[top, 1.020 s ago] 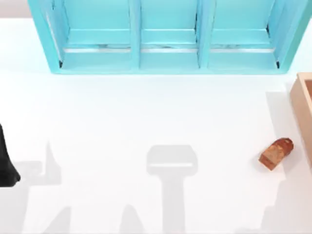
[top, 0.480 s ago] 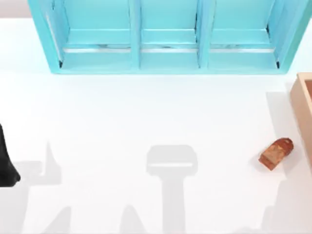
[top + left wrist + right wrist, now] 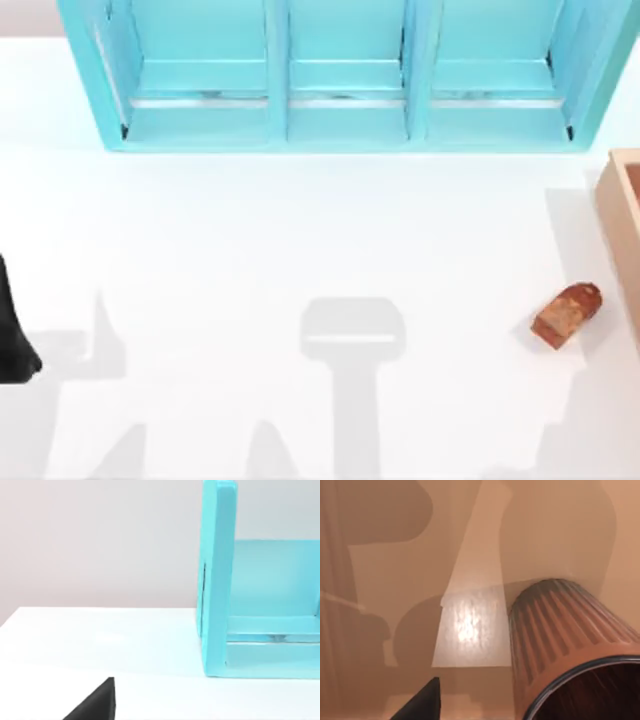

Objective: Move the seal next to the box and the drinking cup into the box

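Box (image 3: pixel 622 215) at worktop's right edge; seal (image 3: pixel 567 314) just beside it. Drinking cup (image 3: pixel 570 645) over the box's floor in my right wrist view; jaw state there: cannot tell. Judgement: lower gently, release upright. Left arm parked left.

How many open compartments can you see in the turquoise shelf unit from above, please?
3: the turquoise shelf unit at the table's far edge has a left compartment, a middle compartment and a right compartment, side by side. Its upper part is cut off, so more may be hidden.
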Controlling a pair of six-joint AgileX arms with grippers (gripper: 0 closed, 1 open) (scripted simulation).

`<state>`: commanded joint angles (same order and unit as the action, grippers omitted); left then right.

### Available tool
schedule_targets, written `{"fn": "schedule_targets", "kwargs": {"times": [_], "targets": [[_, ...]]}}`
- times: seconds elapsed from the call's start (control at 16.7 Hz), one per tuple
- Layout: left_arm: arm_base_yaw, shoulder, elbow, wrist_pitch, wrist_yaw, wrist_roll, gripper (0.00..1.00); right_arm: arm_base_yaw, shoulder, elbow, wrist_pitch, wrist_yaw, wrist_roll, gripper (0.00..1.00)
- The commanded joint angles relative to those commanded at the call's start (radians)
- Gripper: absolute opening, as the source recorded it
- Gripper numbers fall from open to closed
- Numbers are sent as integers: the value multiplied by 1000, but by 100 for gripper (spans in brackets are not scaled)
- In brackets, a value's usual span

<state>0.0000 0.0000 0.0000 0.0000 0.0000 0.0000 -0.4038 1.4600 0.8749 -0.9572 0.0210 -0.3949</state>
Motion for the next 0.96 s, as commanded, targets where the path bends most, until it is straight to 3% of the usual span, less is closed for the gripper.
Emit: {"fn": "schedule_targets", "kwargs": {"times": [0.24, 0.48, 0.96], "targets": [[0, 0, 0, 0, 0, 0, 100, -15, -6, 111, -7, -40, -23, 100], [0, 0, 0, 0, 0, 0, 100, -15, -12, 286, -154, -59, -31, 100], [0, 0, 0, 0, 0, 0, 100, -5, -55, 351, -411, 2, -6, 100]]}}
